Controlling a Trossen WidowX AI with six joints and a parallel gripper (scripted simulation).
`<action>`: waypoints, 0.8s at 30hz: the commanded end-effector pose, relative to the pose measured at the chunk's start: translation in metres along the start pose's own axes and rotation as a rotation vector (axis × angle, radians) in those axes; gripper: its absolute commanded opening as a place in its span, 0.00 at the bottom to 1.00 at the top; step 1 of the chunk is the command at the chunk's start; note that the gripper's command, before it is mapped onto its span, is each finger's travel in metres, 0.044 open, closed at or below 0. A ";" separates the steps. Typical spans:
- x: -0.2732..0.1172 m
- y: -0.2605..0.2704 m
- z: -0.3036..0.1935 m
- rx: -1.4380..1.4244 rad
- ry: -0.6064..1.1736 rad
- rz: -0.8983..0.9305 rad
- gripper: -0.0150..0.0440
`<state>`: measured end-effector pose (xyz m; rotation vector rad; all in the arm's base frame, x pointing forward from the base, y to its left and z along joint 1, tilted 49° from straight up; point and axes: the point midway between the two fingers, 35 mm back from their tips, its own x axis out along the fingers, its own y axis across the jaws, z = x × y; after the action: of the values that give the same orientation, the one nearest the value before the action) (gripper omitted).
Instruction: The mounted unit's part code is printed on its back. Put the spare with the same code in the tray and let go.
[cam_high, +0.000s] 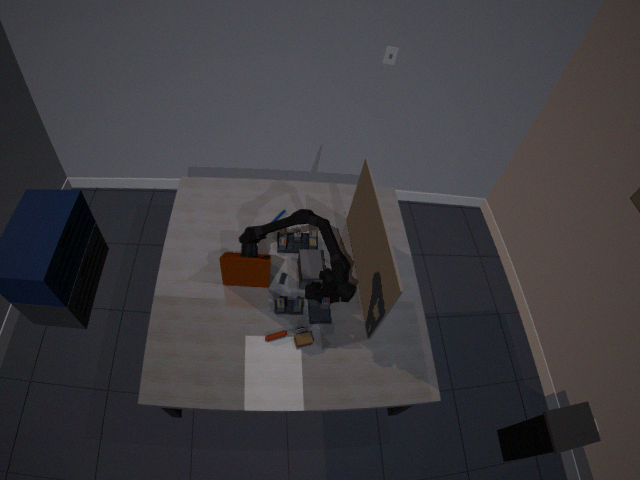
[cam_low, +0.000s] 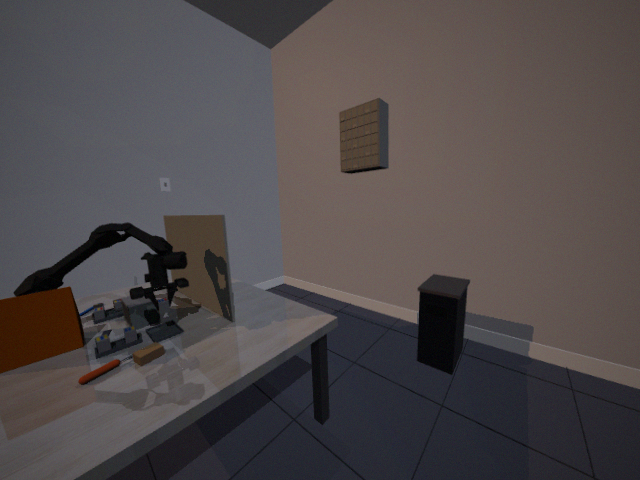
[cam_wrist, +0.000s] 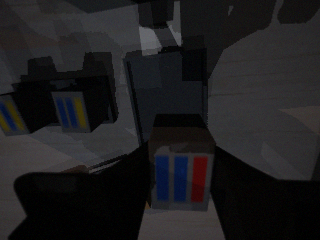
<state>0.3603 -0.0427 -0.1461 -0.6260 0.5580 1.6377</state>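
Spare (cam_wrist: 181, 167) with blue-blue-red stripes | end effector (cam_wrist: 175, 200) clamped on its side faces, above tray (cam_wrist: 165, 90) | seems small, rigid, light; flat sides give firm hold

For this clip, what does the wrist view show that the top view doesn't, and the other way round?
Only the wrist view resolves the stripe code on the held spare: blue, blue, red. It also shows yellow and blue stripes on two spares in a rack.
Only the top view shows the upright board, the orange box and the whole screwdriver.
Both show the gripper shut on the spare, above the dark tray.
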 end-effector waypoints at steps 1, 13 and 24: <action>0.005 0.001 0.001 0.008 -0.007 -0.003 0.25; 0.019 0.001 0.001 0.008 -0.007 -0.003 0.25; 0.031 0.002 0.002 0.007 -0.009 -0.003 0.25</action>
<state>0.3562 -0.0220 -0.1639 -0.6248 0.5560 1.6380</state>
